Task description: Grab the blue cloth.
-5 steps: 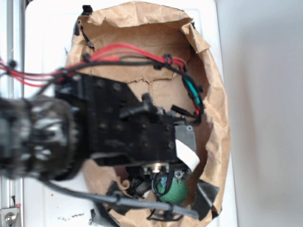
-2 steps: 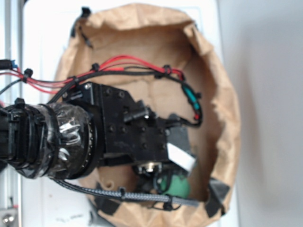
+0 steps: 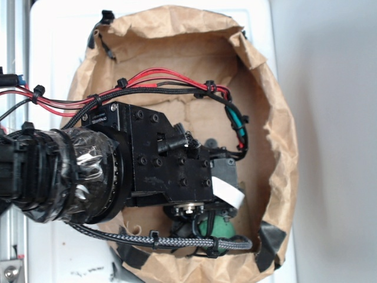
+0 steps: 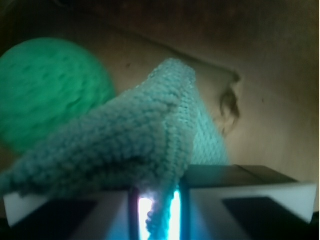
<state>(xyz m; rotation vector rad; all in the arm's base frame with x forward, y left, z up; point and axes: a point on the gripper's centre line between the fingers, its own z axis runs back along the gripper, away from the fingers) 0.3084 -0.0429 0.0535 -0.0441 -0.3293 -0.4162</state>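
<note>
Two views are given, and the exterior one is dominated by the black arm (image 3: 118,171), which reaches from the left into a crumpled brown paper bag (image 3: 177,41) lying open on a white worktop (image 3: 59,47). Beside the worktop a plain grey floor (image 3: 330,147) is seen; a metal rail is shown along the left edge. Red and black cables (image 3: 159,79) are looped over the arm and across the bag's mouth.

Inside the bag, near its lower edge, a green ball (image 3: 217,231) is partly hidden beneath the wrist. In the wrist view the ball is seen at upper left, just behind the blue cloth (image 4: 130,140), which is bunched into a peak directly above the jaws (image 4: 159,202). The jaws are drawn nearly together, with only a narrow lit slit left, and a fold of the cloth is pinched in it.

The grip is judged slight: only a thin fold is held, so the fuzzy terry could be pulled free on lifting. The cloth or cables could also be snagged on the bag's walls, and the light bag dragged along.
</note>
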